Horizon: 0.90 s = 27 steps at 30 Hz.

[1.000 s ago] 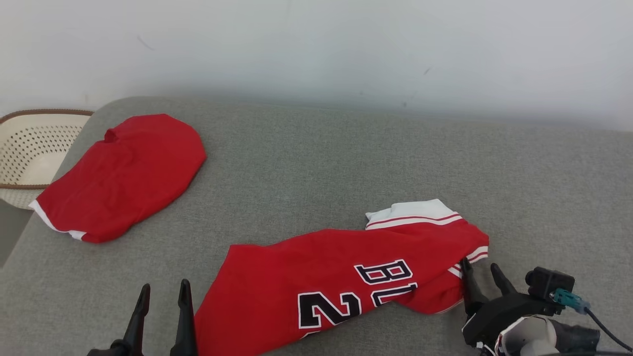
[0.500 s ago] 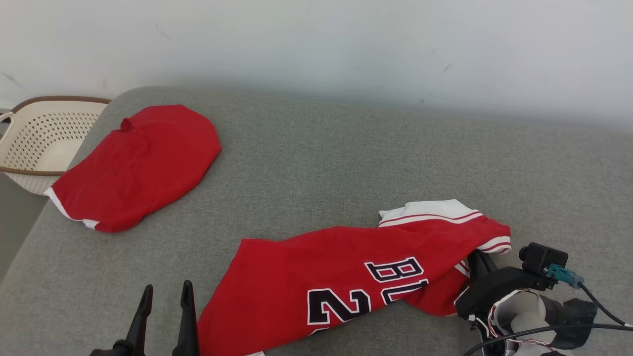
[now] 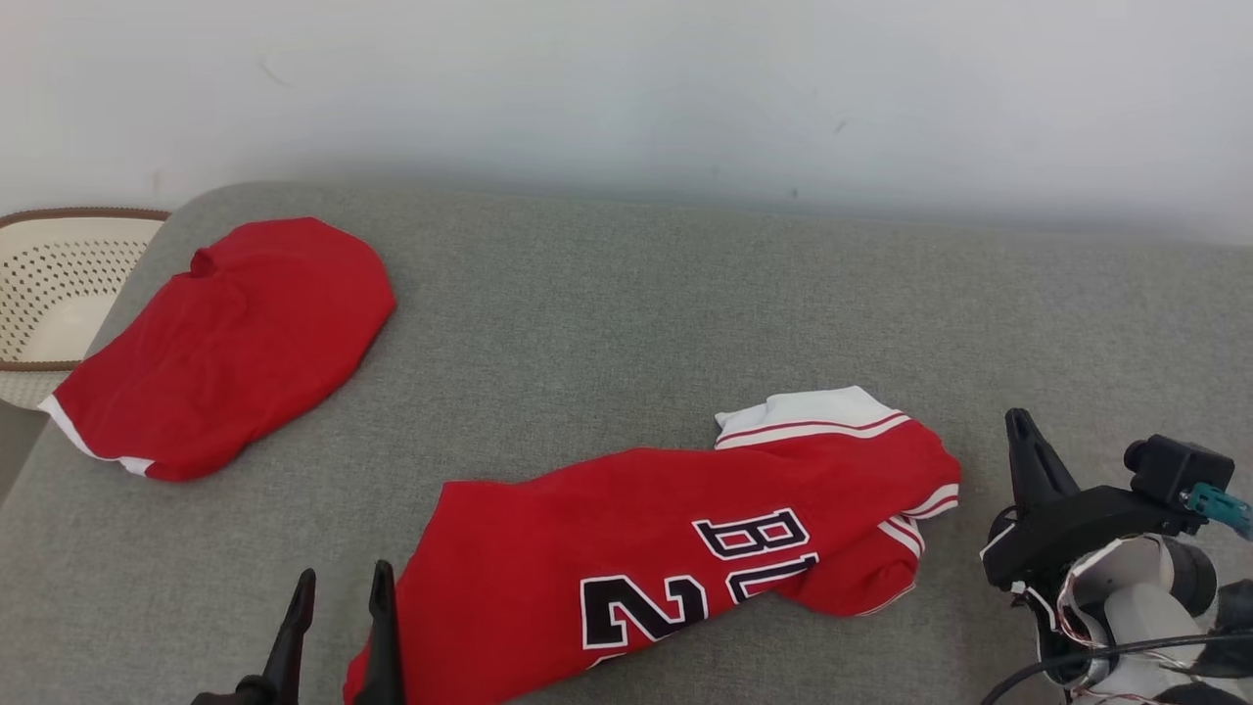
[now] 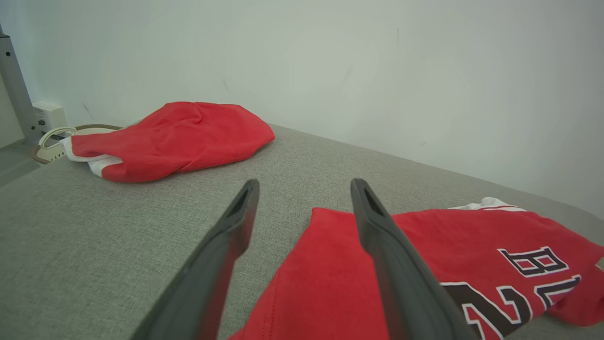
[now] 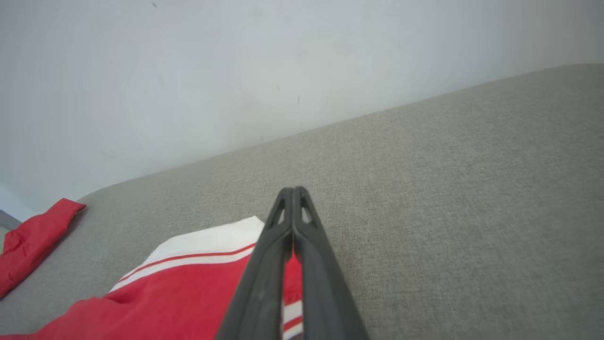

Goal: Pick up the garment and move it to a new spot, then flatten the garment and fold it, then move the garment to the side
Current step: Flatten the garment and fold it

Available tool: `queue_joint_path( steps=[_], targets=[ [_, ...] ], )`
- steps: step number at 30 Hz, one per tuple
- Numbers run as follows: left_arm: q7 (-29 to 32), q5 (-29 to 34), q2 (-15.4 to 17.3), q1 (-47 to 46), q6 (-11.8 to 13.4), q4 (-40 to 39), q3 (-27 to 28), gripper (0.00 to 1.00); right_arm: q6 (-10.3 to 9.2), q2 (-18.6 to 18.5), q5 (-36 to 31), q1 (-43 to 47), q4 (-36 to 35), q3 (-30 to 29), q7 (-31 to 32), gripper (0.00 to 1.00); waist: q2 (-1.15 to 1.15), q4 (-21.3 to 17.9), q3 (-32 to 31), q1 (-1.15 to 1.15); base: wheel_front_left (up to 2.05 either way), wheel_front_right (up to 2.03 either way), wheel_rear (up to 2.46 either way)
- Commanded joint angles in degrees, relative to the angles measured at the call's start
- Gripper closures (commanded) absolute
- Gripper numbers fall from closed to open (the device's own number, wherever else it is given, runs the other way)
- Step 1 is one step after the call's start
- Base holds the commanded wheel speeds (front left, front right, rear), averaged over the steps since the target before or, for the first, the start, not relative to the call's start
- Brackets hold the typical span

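Note:
The garment, a red jersey point(image 3: 666, 548) with white striped trim and black-and-white lettering, lies crumpled on the grey cushion point(image 3: 626, 313) at the near middle. In the left wrist view the jersey point(image 4: 472, 245) reaches under the right finger. My left gripper point(image 3: 338, 597) stands open at the jersey's left end, nothing between its fingers point(image 4: 245, 208). My right gripper point(image 3: 1018, 426) is shut with nothing in it, raised just right of the jersey's collar end. The right wrist view has the shut gripper point(image 5: 293, 190) over the jersey's white trim point(image 5: 203, 245).
A second red garment point(image 3: 225, 343) lies bunched at the cushion's far left corner. A cream perforated basket point(image 3: 49, 294) stands beyond the left edge. A pale wall point(image 3: 626, 88) runs along the back. Bare cushion stretches to the back and right.
My right gripper has shut and drawn away to the right of the jersey's collar end, holding nothing. The head camera has swung a little. The left gripper stays open.

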Motion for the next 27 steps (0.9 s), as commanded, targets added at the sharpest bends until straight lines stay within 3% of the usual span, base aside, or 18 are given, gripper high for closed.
queue_joint_path(
  steps=[1, 3, 4, 5, 13, 24, 25, 26, 27],
  targets=[
    [-0.2, -0.2, 0.0, 0.0, 0.1, 0.3, 0.1, 0.0, 0.03, 0.1, 0.8, 1.3, -1.1, -0.1, 1.1, 1.0, 0.0, -0.4, 0.1, 0.0, 0.0, 0.0, 0.0],
    [-0.2, -0.4, 0.0, -0.2, 0.0, 0.5, -0.2, 0.0, 0.03, 0.2, 1.6, 3.0, -3.4, -0.8, 3.8, 1.0, 0.0, -0.6, 0.3, 0.0, 0.0, 0.0, 0.0],
    [-0.2, -0.5, 0.0, -0.3, -0.1, 0.6, -0.3, 0.0, 0.03, -0.2, 1.3, 3.5, -4.4, -1.0, 4.4, 0.65, 0.0, -0.6, 0.3, 0.0, 0.0, 0.0, 0.0],
    [-0.2, -0.5, 0.0, -0.4, -0.1, 0.7, -0.4, 0.0, 0.03, 0.2, 1.6, 4.1, -5.4, -1.3, 5.0, 0.0, 0.0, -0.6, 0.4, 0.0, 0.0, 0.0, 0.0],
    [-0.2, -0.7, 0.0, -0.8, -0.2, 1.0, -1.1, 0.0, 0.03, 3.6, 5.2, 7.1, -7.4, -2.9, 9.7, 0.0, 0.0, -0.1, 0.5, 0.0, 0.0, 0.0, 0.0],
    [-0.2, -0.6, 0.0, -1.2, -0.3, 1.1, -1.6, 0.0, 0.03, 6.5, 8.9, 3.4, 0.6, -3.9, 12.7, 0.0, 0.0, 1.9, 1.7, 0.0, 0.0, 0.0, 0.0],
    [-0.2, -0.7, 0.0, -1.2, -0.2, 1.1, -1.6, 0.0, 0.03, 6.3, 8.7, 2.8, 1.1, -3.7, 12.0, 0.29, 0.0, 2.0, 1.9, 0.0, 0.0, 0.0, 0.0],
    [-0.2, -0.7, 0.0, -1.2, -0.2, 1.1, -1.7, 0.0, 0.03, 6.5, 8.7, 2.4, 1.9, -3.7, 11.4, 0.78, 0.0, 2.1, 2.0, 0.0, 0.0, 0.0, 0.0],
    [-0.2, -0.7, 0.0, -1.1, -0.2, 1.1, -1.8, 0.0, 0.03, 6.5, 8.2, 1.8, 2.4, -3.2, 10.6, 1.0, 0.0, 2.2, 2.0, 0.0, 0.0, 0.0, 0.0]
  ],
)
